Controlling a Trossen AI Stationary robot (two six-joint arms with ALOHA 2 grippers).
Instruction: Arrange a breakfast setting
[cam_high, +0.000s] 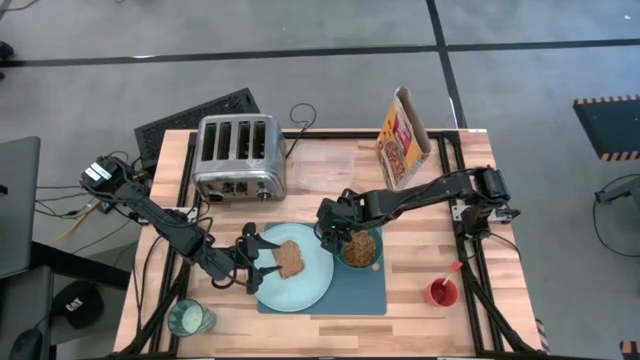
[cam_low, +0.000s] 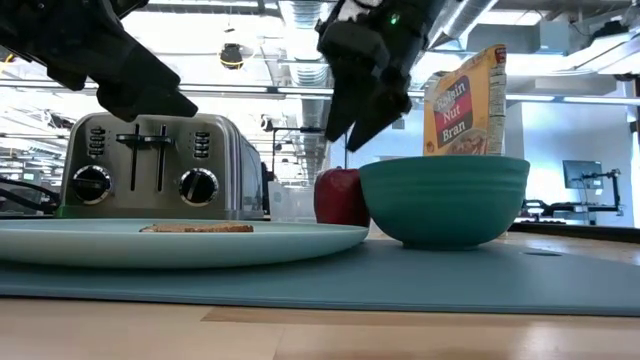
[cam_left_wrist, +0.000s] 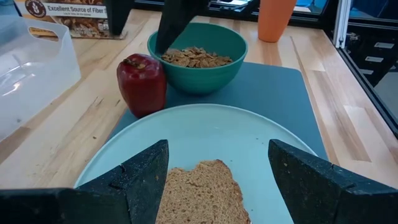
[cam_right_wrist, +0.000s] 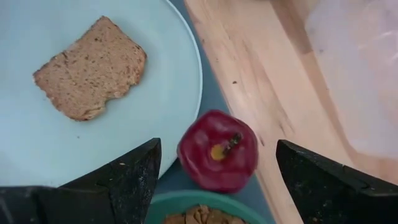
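Slate-blue and smooth, a rectangular mat (cam_high: 345, 290) lies flat on the pale wooden table (cam_high: 420, 190). A large, round, pale mint plate (cam_high: 305, 275) rests on the mat's left part and overhangs its left edge. On the plate lies one slice of brown toast (cam_high: 290, 260), grainy and flat, with a rounded top.

Just beside the plate, on the mat's far right part, stands a round teal-green bowl (cam_high: 360, 250) holding brown cereal flakes (cam_left_wrist: 196, 57). A small, glossy dark red apple (cam_right_wrist: 217, 150) stands upright next to the bowl, at the mat's far edge, between the bowl and the plate's rim; whether it touches them cannot be told.

The left gripper (cam_high: 250, 258) hovers well above the plate's left rim, its two dark, rough-textured fingers (cam_left_wrist: 143, 171) spread wide on either side of the toast, gripping nothing. The right gripper (cam_high: 330, 232) hovers above the apple, its fingers (cam_right_wrist: 127, 174) likewise parted and empty.

Behind the plate stands a chrome four-slot toaster (cam_high: 238, 155). An upright cardboard cereal box (cam_high: 402, 138) stands at the far side of the table. A small red cup (cam_high: 443, 292) with a red-handled spoon (cam_high: 452, 270) in it stands to the right of the mat, well apart. A glass of pale liquid (cam_high: 190, 319) sits at the table's near left corner.
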